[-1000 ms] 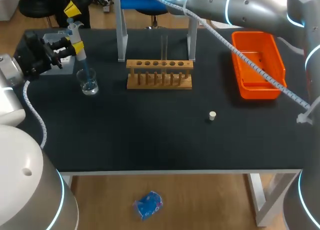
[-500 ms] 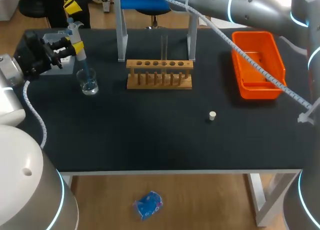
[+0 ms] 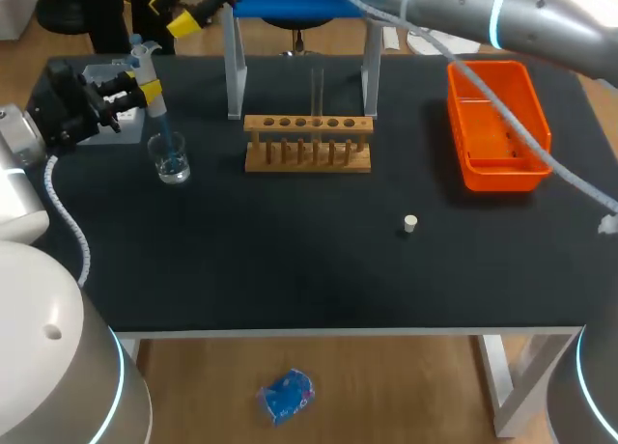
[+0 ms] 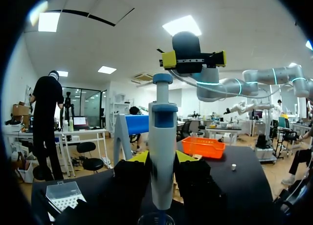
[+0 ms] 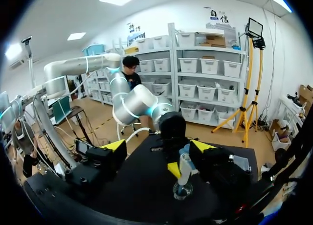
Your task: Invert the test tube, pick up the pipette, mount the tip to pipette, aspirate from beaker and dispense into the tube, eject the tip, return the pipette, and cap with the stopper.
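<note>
My left gripper (image 3: 147, 89) is shut on the white and blue pipette (image 3: 145, 72), holding it upright at the table's far left. The pipette's blue tip dips into the small glass beaker (image 3: 173, 161). In the left wrist view the pipette (image 4: 162, 137) stands between the fingers, with the beaker (image 4: 156, 219) below. My right gripper (image 3: 174, 8) hangs open above and behind the pipette's top, touching nothing. It shows overhead in the left wrist view (image 4: 193, 58). In its own view it (image 5: 159, 151) looks down on the pipette (image 5: 184, 167). A test tube (image 3: 317, 95) stands upright in the wooden rack (image 3: 307, 143).
A white stopper (image 3: 410, 223) lies on the black table right of the middle. An orange tray (image 3: 497, 125) sits at the far right. The tip box (image 3: 106, 74) is behind my left gripper. A white frame (image 3: 235, 72) stands behind the rack.
My right gripper was shut above the pipette's top. It has opened wide and shifted a little to the right. The left arm and pipette have stayed still.
</note>
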Robot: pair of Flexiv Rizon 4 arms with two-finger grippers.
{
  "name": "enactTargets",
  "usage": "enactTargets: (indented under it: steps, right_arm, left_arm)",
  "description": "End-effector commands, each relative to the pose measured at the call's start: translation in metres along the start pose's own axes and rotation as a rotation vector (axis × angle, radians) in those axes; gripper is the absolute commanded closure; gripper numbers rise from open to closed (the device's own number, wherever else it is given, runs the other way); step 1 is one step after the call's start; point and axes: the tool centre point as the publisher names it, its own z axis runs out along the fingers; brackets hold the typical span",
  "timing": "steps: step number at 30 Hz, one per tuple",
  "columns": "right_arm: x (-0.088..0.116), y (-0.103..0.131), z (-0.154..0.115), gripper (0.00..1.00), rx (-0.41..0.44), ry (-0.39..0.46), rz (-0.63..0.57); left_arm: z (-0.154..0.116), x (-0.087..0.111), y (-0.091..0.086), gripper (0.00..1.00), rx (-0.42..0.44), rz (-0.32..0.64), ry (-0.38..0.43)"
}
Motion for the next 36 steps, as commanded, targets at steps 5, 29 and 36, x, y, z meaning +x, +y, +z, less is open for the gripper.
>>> enactTargets:
  steps: [5, 29, 36]
  right_arm:
    - [0.065, -0.024, -0.033, 0.0, -0.001, -0.264, -0.009]
    - [0.081, -0.059, -0.09, 0.0, -0.046, -0.459, -0.01]
    - [0.104, -0.08, -0.124, 0.0, -0.079, -0.507, 0.047]
  left_arm:
    - [0.0, 0.0, 0.0, 1.0, 0.001, 0.0, 0.001]
    - [0.0, 0.0, 0.0, 1.0, 0.001, 0.0, 0.001]
    - [0.0, 0.0, 0.0, 1.0, 0.001, 0.0, 0.001]
